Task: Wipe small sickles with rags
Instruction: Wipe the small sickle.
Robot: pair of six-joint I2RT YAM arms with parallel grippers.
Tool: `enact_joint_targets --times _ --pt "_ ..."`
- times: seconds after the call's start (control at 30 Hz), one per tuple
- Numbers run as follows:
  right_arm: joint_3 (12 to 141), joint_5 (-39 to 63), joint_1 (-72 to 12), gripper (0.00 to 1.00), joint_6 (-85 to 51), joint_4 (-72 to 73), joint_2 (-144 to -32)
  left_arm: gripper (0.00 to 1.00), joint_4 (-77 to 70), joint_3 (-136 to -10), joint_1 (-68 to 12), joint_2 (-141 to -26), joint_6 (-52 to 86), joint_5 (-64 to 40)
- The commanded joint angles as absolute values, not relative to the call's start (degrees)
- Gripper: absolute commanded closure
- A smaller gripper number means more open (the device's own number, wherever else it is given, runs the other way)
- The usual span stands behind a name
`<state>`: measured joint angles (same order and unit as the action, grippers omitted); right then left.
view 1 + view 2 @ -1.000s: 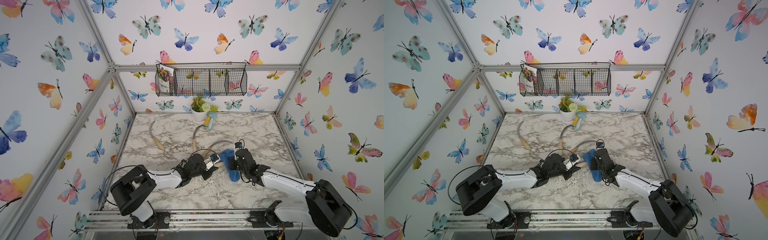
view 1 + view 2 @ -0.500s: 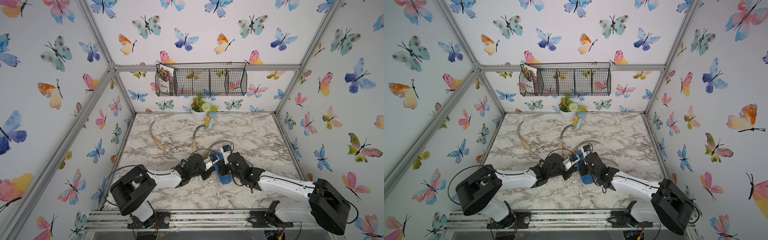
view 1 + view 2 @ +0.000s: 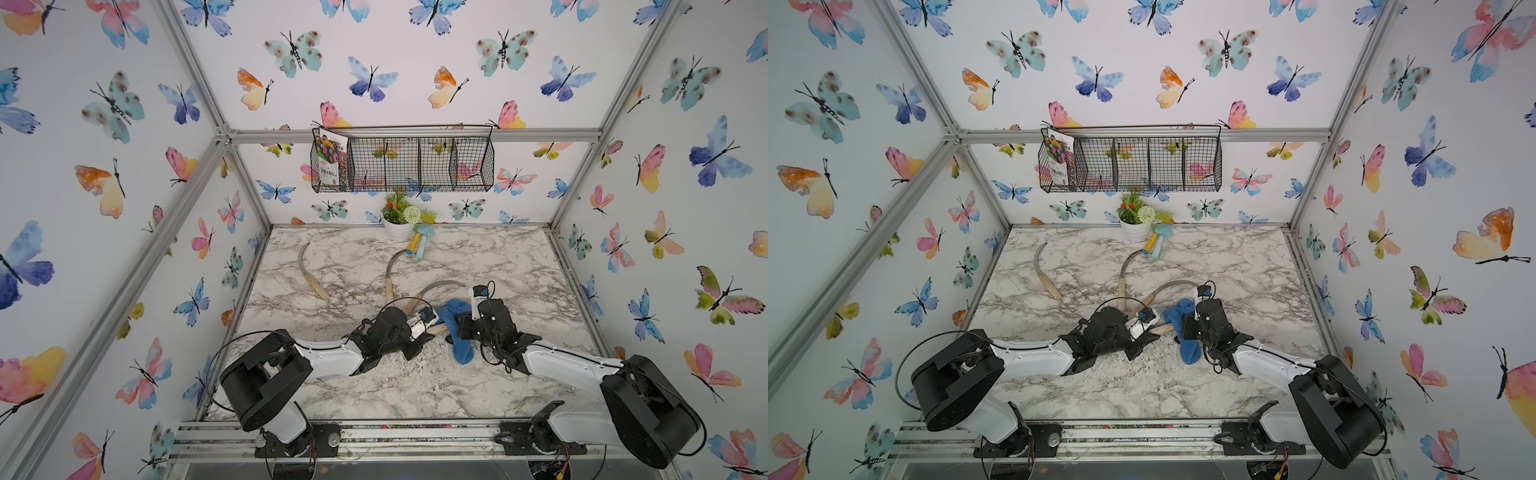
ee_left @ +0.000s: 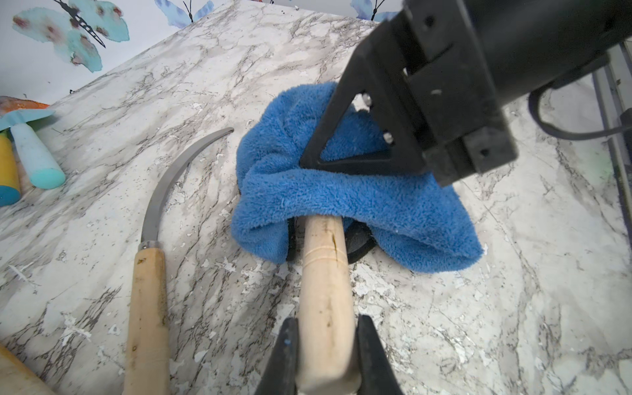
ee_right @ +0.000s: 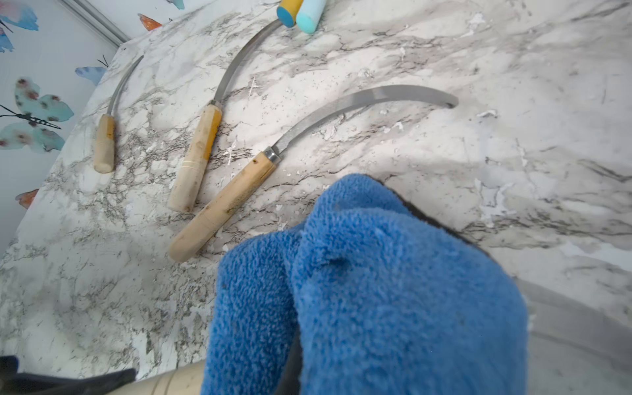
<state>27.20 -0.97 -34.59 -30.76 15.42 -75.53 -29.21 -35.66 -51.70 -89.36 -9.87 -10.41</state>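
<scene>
My left gripper (image 4: pixel 326 328) is shut on the pale wooden handle of a small sickle (image 4: pixel 325 273). This sickle's blade is partly hidden inside the blue rag (image 4: pixel 359 201). My right gripper (image 5: pixel 294 359) is shut on that rag (image 5: pixel 376 290), which is bunched over the jaws and wrapped round the blade. In both top views the two grippers (image 3: pixel 432 328) (image 3: pixel 1187 328) meet at the table's middle front, with the rag (image 3: pixel 459 349) hanging between them. Three other sickles (image 5: pixel 104 147) (image 5: pixel 198 154) (image 5: pixel 225 205) lie flat on the marble, left of and behind the rag.
A white flower pot (image 3: pixel 399 228) stands at the back wall with yellow and light-blue mushroom toys (image 3: pixel 419 245) lying beside it. A black wire basket (image 3: pixel 403 166) hangs on the wall above. The nearest loose sickle (image 3: pixel 415 301) lies just behind my left gripper.
My right gripper slid the rag left towards the left gripper, then back right along the held sickle. The left arm stayed put.
</scene>
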Motion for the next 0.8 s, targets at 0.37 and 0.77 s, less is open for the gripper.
enact_joint_targets --times 0.37,0.77 --pt "29.38 1.08 -50.01 0.98 -32.26 15.05 -73.92 1.00 -33.75 -36.41 -51.59 -86.88 -10.37 -11.49" --pt "24.28 0.47 -36.75 0.98 -32.11 15.48 -74.55 1.00 -34.12 -35.47 -51.59 -85.87 -10.29 -11.58"
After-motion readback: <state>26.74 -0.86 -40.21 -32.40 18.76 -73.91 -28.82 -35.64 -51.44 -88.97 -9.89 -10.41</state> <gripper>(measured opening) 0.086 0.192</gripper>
